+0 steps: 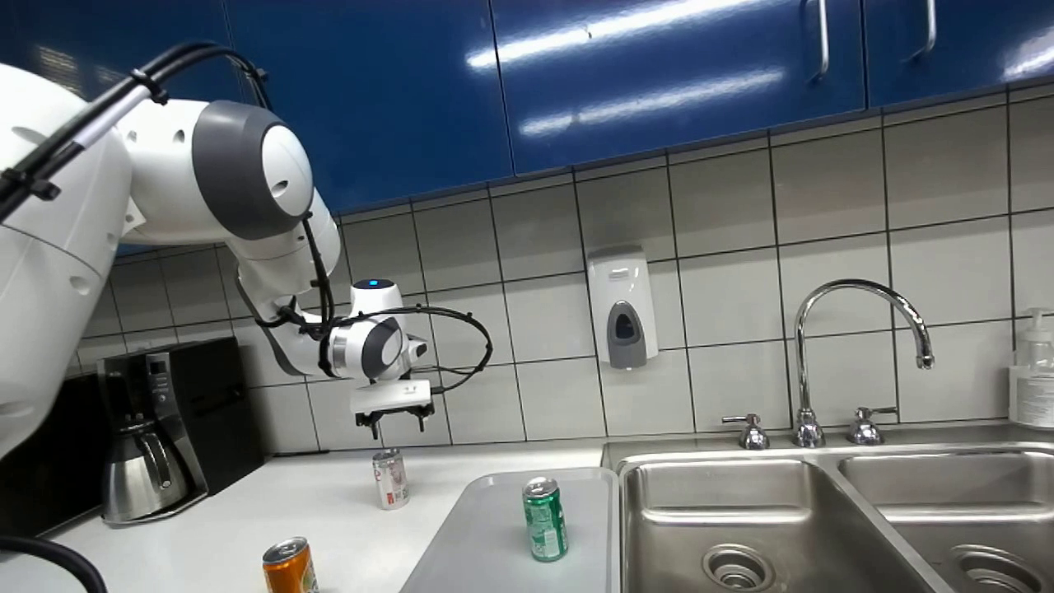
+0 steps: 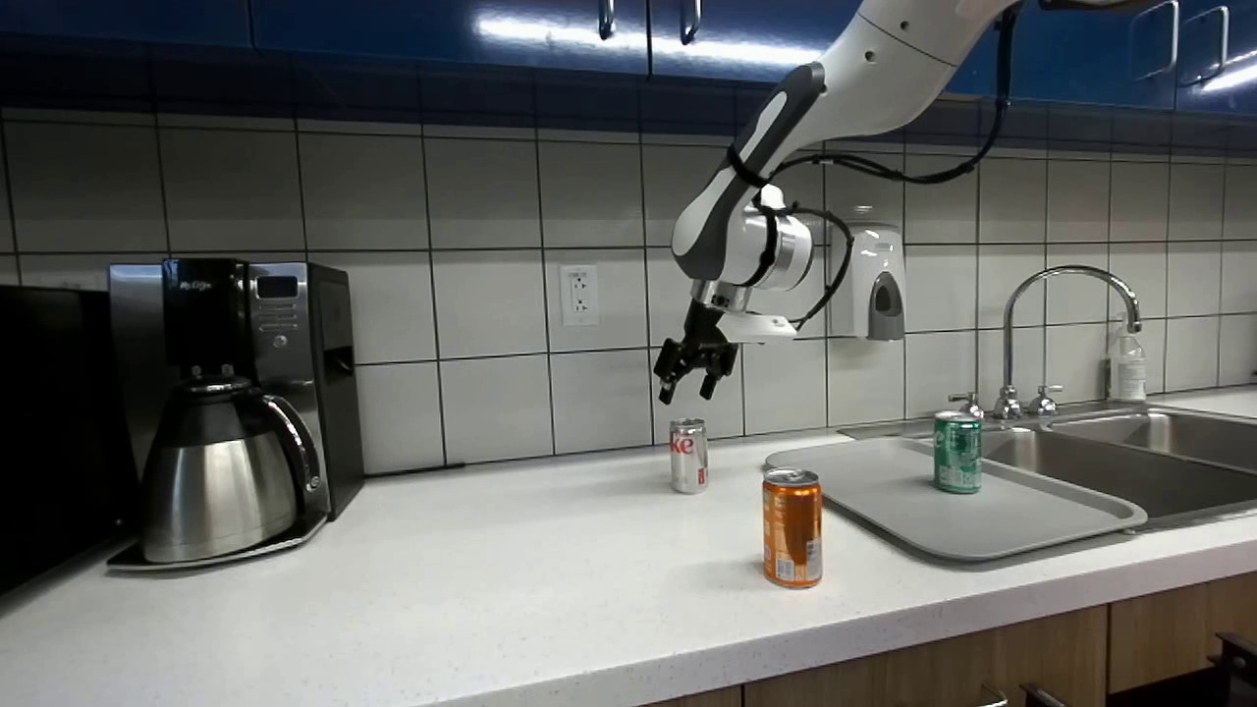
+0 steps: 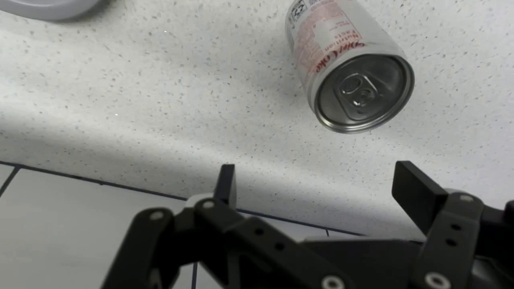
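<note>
The fingers (image 3: 415, 194) hang spread wide, above and clear of the silver Diet Coke can (image 2: 689, 457), which stands upright on the worktop (image 2: 442, 589); farther out stand an orange can (image 2: 792, 530) and, on a gray tray (image 2: 884, 481), a green can (image 2: 957, 454).

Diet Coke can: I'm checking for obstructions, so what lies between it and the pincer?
Nothing: both exterior views show just a bare gap between the pincer and the Diet Coke can below.

Diet Coke can (image 3: 347, 60) | silver, red lettering | pull tab (image 3: 356, 90) flat | upright | left of gray tray (image 2: 967, 520) in both exterior views, near but apart
</note>
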